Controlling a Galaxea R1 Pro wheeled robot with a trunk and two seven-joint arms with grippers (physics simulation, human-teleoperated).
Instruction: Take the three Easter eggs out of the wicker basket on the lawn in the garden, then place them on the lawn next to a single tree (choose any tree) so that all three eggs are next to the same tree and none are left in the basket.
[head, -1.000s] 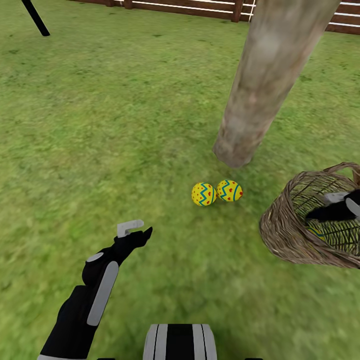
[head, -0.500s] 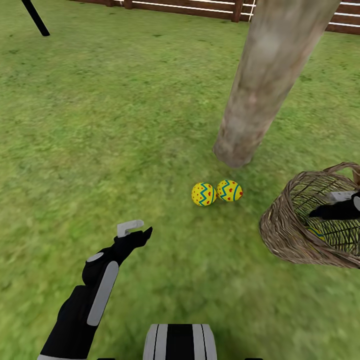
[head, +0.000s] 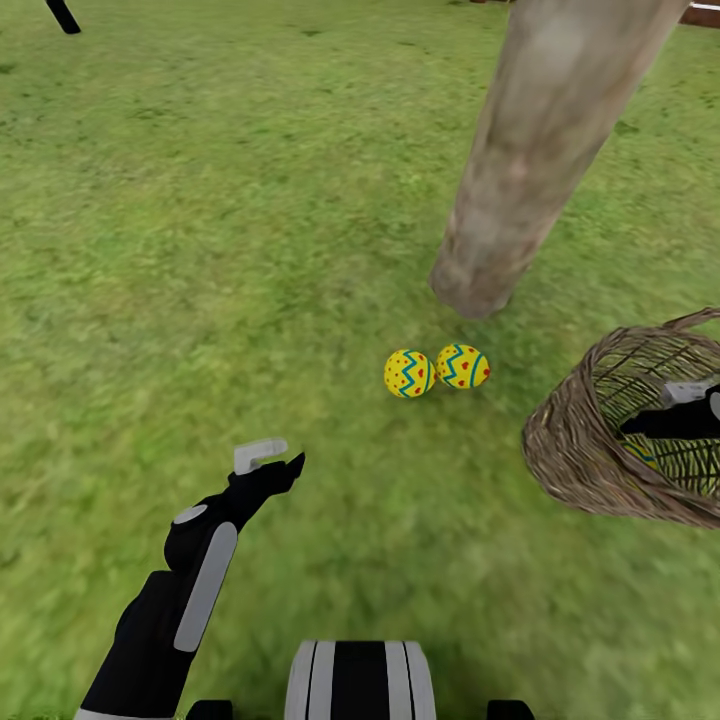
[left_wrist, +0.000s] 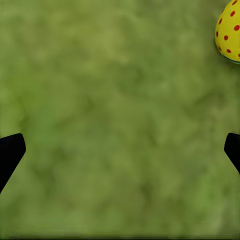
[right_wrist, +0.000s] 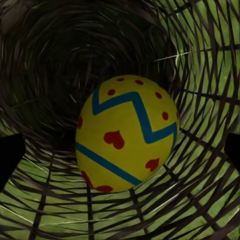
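Two Easter eggs (head: 437, 370) already on lawn (head: 200, 250), touching, at 7 o'clock from tree trunk (head: 530, 170). Third egg (right_wrist: 126, 134) left inside tipped wicker basket (head: 575, 450), between spread fingers of right pincer (head: 690, 410). Left pincer (head: 268, 460) spread, empty, over open grass. Clear room beside placed pair; basket rim close around right pincer.

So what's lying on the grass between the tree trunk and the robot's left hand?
In the head view, two Easter eggs sit side by side between the tree and the left gripper; otherwise just lawn.
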